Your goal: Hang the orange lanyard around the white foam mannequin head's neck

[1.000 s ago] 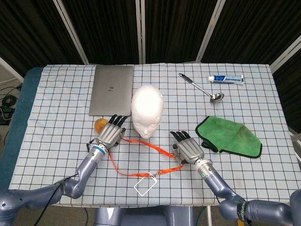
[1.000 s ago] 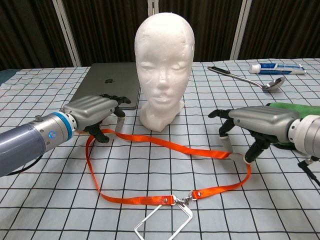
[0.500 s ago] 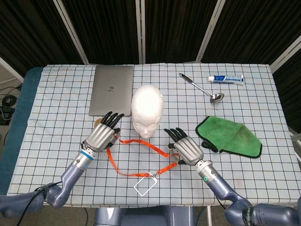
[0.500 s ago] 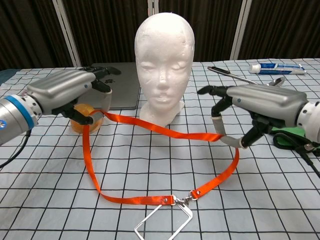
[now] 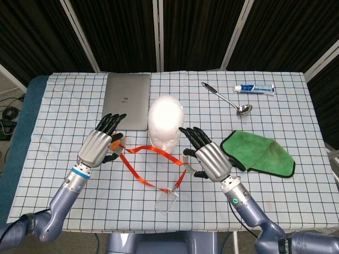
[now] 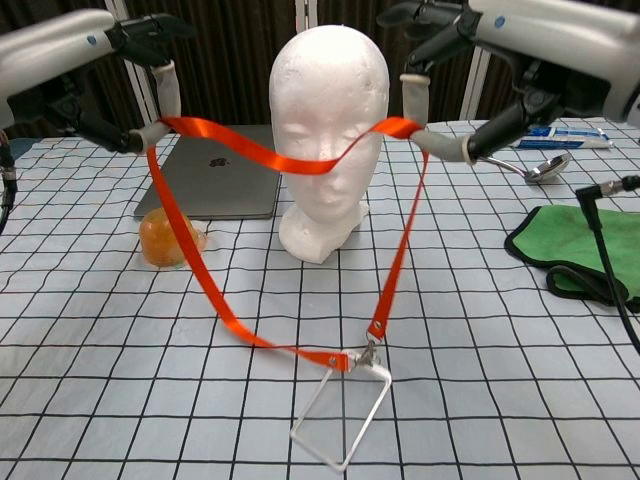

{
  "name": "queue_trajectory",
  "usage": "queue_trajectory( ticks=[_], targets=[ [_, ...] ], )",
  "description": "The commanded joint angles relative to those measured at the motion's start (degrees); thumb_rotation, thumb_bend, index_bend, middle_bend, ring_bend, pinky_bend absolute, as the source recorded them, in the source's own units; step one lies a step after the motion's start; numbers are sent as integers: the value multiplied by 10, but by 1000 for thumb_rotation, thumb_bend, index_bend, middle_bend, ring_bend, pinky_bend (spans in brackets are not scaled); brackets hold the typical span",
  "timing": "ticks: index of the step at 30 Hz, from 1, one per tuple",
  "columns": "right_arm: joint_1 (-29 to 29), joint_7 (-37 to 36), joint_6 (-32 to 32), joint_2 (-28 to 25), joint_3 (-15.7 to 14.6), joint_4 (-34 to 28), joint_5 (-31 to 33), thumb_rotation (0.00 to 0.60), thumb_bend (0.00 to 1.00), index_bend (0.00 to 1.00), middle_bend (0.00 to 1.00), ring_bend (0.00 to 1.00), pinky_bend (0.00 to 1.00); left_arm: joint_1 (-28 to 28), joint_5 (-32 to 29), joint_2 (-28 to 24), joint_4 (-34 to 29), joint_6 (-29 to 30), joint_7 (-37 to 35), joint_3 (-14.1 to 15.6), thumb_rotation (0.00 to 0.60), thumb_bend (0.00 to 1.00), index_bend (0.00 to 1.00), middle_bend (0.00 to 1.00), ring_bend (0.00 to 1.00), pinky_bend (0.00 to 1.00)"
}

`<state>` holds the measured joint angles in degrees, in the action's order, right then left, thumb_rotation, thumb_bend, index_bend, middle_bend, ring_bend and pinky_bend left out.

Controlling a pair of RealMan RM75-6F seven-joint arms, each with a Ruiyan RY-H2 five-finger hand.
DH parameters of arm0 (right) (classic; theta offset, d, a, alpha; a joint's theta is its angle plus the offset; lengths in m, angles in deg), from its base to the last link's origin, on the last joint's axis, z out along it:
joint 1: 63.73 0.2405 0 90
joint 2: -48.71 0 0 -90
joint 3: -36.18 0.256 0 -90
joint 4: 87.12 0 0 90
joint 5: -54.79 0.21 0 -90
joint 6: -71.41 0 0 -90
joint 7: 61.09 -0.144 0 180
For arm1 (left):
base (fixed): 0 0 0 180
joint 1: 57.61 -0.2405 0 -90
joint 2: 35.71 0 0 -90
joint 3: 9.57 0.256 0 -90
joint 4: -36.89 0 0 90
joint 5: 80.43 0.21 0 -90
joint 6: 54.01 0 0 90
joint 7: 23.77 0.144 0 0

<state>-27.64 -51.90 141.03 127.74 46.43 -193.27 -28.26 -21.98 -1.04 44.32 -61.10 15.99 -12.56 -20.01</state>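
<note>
2 hands have risen since 1 second ago: we grasp the orange lanyard (image 6: 300, 160) with our left hand (image 6: 95, 60) and right hand (image 6: 520, 50), stretching it across the white foam mannequin head (image 6: 328, 130) at face height, its clear badge holder (image 6: 340, 415) touching the checkered tablecloth (image 6: 500, 380).

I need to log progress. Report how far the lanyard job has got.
Done: both hands, left hand and right hand, hold the orange fabric lanyard lifted and spread open. In hand: its strap crosses the face of the white foam mannequin head. Left: carrying the loop over the crown onto the neck.
</note>
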Motion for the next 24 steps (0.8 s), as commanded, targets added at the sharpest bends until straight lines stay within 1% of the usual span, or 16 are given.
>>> queue_trajectory(
  ticks=[1, 4, 8, 10, 12, 16, 20, 21, 23, 24],
  targets=[
    [1, 8, 8, -17, 24, -35, 15, 600, 429, 693, 19, 0, 0, -2, -27, -34, -47, -3, -4, -26, 600, 487, 695, 0, 0, 0],
    [3, 12, 10, -27, 37, -56, 23, 600, 430, 693, 21, 0, 0, -4, -42, -58, -77, -5, -15, -39, 600, 486, 695, 0, 0, 0],
    [9, 19, 8, -36, 57, -72, 42, 600, 430, 694, 23, 0, 0, -2, -62, -80, -98, -7, -21, -58, 600, 486, 695, 0, 0, 0],
    [13, 24, 5, -37, 68, -74, 59, 600, 430, 693, 24, 0, 0, 2, -73, -87, -103, -11, -22, -68, 600, 487, 695, 0, 0, 0],
    [21, 28, -3, -39, 84, -75, 89, 600, 430, 693, 24, 0, 0, 12, -97, -94, -111, -22, -18, -83, 600, 487, 695, 0, 0, 0],
    [33, 38, -13, -41, 107, -71, 135, 600, 430, 693, 24, 0, 0, 31, -139, -99, -115, -32, 7, -107, 600, 487, 690, 0, 0, 0],
    [54, 55, -32, -44, 136, -57, 206, 600, 430, 693, 24, 0, 0, 69, -227, -106, -118, -65, 56, -135, 600, 486, 681, 0, 0, 0],
    [61, 58, -39, -46, 146, -52, 232, 600, 430, 693, 25, 0, 0, 83, -259, -107, -116, -72, 73, -144, 600, 487, 680, 0, 0, 0],
    [73, 63, -48, -49, 161, -44, 272, 600, 430, 693, 26, 0, 0, 108, -312, -105, -112, -79, 102, -158, 600, 487, 677, 0, 0, 0],
    [76, 64, -50, -49, 165, -40, 285, 600, 430, 693, 27, 0, 0, 117, -328, -104, -109, -80, 110, -163, 600, 487, 676, 0, 0, 0]
  ],
)
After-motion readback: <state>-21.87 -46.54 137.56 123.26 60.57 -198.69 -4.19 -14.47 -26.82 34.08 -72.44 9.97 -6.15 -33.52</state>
